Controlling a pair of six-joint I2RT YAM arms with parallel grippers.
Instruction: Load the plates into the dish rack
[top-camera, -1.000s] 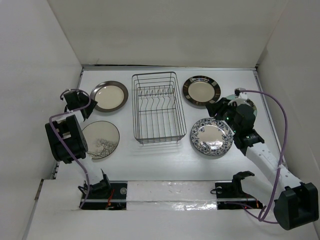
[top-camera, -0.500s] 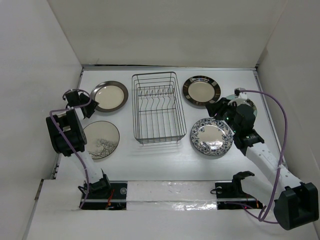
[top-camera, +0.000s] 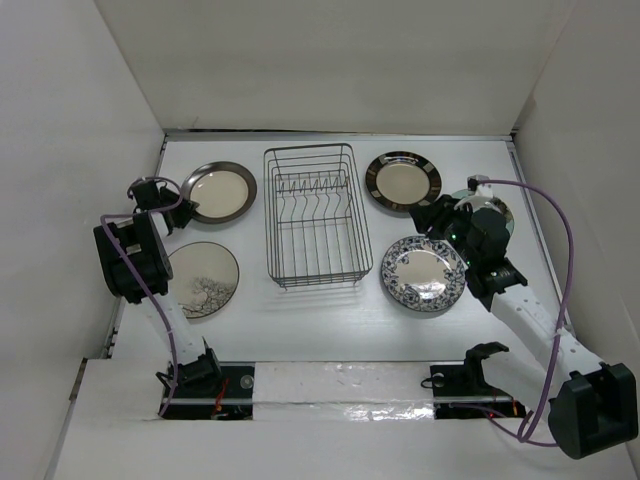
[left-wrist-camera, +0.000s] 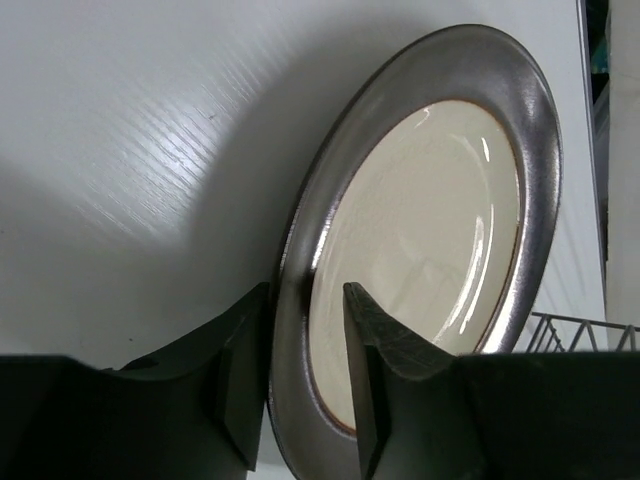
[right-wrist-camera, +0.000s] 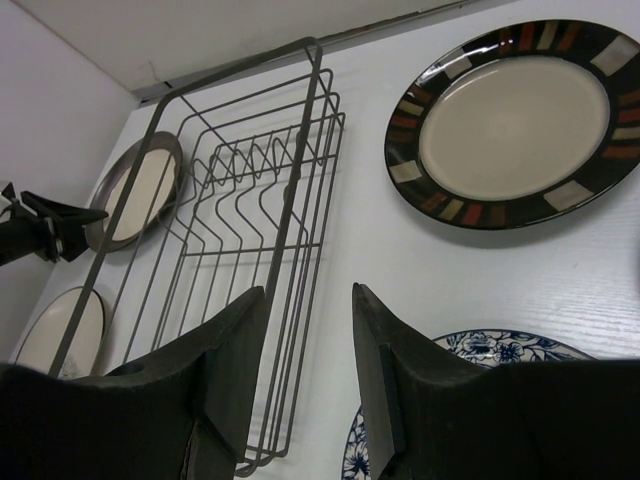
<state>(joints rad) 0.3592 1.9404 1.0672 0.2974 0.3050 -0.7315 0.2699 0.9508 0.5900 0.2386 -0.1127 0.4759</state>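
Plain white table (top-camera: 330, 300) under the lot. Black wire dish rack (top-camera: 310, 147) sat between the two pincers, touching neither. From the right wrist, ahead and to the left of the right gripper (right-wrist-camera: 308, 300), tines upright inside. Five plates lying flat on the table around it.

Dark-rimmed silvery plate (left-wrist-camera: 430, 250) right at the left gripper (left-wrist-camera: 305, 300), rim slotted between the fingers. One finger (left-wrist-camera: 240, 370) outside the edge, the other over the cream centre, narrow gap. Honestly can't tell whether pinching or just straddling. Pale plate with a branchy mark (top-camera: 203, 279) a bit nearer the base than that pincer, not touching it.

Over on the other side, right gripper hovering with fingers moderately parted, holding nothing. Blue-and-white floral plate (right-wrist-camera: 500, 345) directly below its fingers. Black-rimmed cream-centred plate (right-wrist-camera: 515, 125) ahead and to the right, coloured blocks round the rim.
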